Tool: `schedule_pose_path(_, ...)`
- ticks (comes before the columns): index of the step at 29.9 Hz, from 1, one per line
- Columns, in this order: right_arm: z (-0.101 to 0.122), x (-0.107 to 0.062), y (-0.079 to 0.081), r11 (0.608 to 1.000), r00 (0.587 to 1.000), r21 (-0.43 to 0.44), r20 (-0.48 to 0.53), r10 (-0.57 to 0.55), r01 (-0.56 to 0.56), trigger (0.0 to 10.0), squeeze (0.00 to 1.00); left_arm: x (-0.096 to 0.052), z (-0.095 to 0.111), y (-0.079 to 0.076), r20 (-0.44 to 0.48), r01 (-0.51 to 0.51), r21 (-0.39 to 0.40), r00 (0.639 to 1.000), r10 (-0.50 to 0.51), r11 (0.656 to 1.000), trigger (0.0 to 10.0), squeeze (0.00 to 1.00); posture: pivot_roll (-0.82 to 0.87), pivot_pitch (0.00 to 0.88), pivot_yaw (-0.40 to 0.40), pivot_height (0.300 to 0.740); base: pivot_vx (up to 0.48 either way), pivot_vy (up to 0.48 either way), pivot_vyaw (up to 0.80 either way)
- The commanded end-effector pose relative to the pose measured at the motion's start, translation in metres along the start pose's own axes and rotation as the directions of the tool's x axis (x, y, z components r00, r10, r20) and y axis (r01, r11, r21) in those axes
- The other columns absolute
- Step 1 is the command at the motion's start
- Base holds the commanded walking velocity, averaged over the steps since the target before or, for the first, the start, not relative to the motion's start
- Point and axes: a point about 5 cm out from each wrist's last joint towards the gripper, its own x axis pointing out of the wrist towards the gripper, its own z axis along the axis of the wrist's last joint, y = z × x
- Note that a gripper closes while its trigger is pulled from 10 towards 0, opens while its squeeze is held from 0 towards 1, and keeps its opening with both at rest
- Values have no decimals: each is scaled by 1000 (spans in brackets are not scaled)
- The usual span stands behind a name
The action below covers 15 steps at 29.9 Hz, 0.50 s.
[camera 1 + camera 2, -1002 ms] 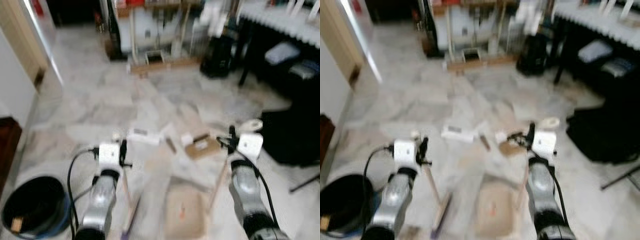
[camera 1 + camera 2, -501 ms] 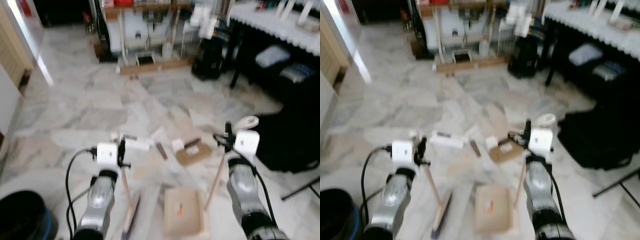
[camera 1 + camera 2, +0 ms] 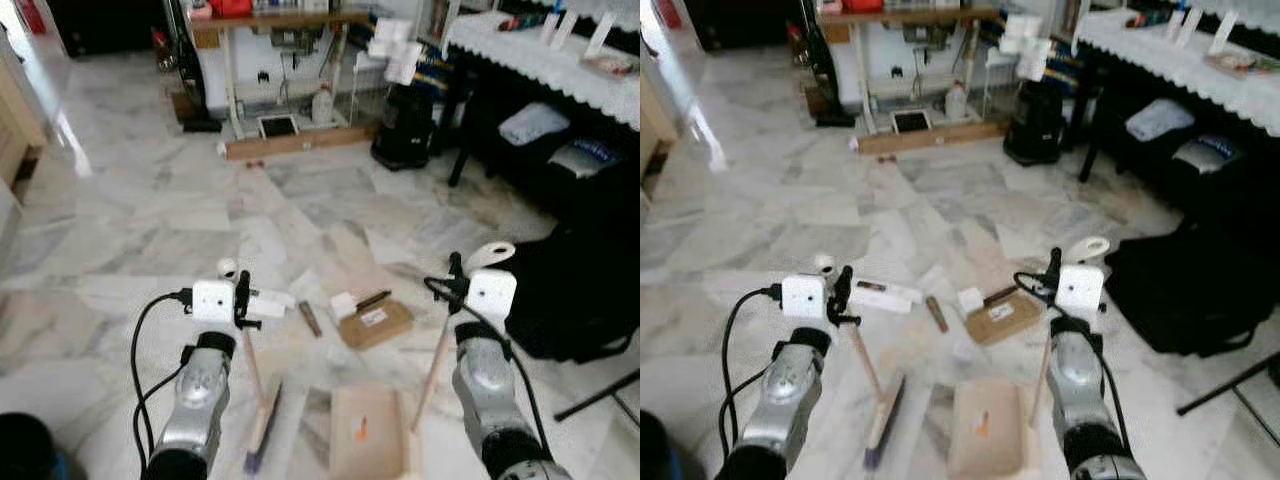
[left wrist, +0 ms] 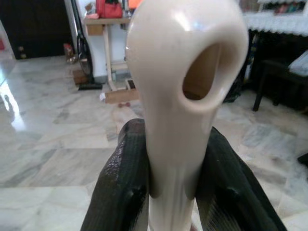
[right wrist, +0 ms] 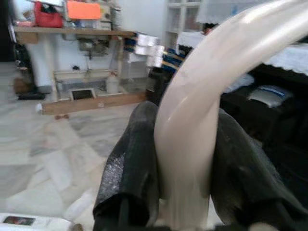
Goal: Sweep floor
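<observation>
**Broom and dustpan poised short of the litter**

Marble floor (image 3: pixel 150 200), pale and veined, stretched away toward a wooden workbench (image 3: pixel 270 20) at the far wall, and a black table under a white lace cloth (image 3: pixel 540 50) stood on my right. Litter lay just ahead of me: a flat brown cardboard piece with a white label (image 3: pixel 374 323), a long white box (image 3: pixel 268 301), a small brown stick (image 3: pixel 310 319) and a small white scrap (image 3: pixel 343 303).

My left gripper (image 4: pixel 171 178) was clamped on the cream plastic broom handle (image 4: pixel 185 72), its black fingers (image 4: pixel 122 187) pressed against both sides just below the hanging hole. That high grip let the shaft slant down so the broom head (image 3: pixel 262 432) rested on the floor before me.

My right gripper (image 5: pixel 185 159) was closed round the curved cream handle of the beige dustpan (image 3: pixel 365 428), holding the pan flat on the floor beside the broom head, mouth toward the broom.

Both tools sat short of the debris, well apart from it. I judged the sweeping of this patch had not yet begun; I needed to reach the broom past the cardboard and draw it back toward the pan.
</observation>
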Motion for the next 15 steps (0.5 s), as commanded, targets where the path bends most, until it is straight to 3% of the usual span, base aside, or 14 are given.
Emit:
schedule_pose_path(1,-4,-3,-9,999,999,7,-1,-32,32,10000,0,4,8,-2,44,-3,1,999,3,1000,10000,0,41,0,-15,740,311,0,0)
schedule_pose_path(15,4,3,-4,1000,1000,-25,30,0,0,10000,0,5,10,1,51,-16,5,999,16,1000,10000,0,45,0,-17,740,308,0,35)
